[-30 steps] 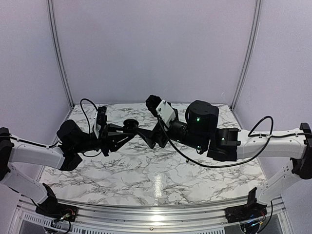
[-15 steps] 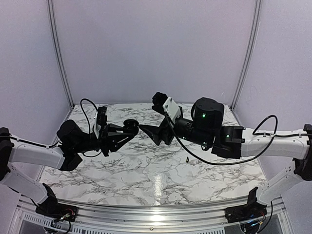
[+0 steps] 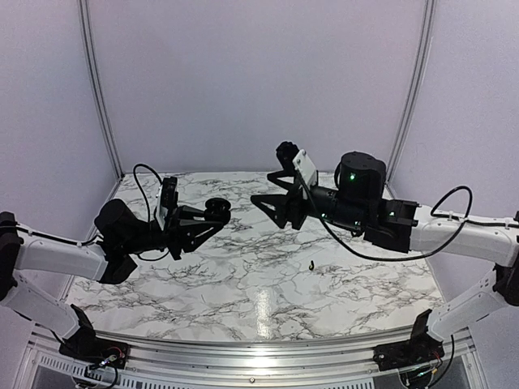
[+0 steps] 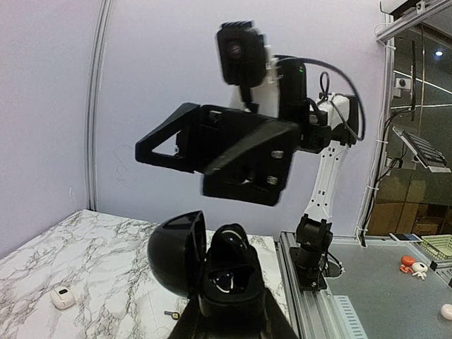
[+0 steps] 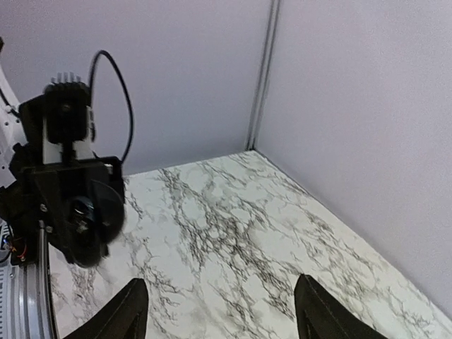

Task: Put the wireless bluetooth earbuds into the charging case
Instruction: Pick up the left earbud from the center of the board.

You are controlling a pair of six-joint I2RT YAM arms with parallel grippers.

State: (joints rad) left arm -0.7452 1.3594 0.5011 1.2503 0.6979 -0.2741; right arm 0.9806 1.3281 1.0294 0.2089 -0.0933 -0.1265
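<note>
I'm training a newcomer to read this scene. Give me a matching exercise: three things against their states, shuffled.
Things:
1. case
2. earbud
3. right gripper

States:
a. in the air, fingers apart, nothing between them
b. hinged open, held by the left gripper
c. lying loose on the table

Pairs: 1-b, 2-c, 3-a

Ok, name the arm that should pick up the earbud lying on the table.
Right. The right gripper is open and empty, and the earbud lies on its side of the table. The left gripper is shut on the open case.
</note>
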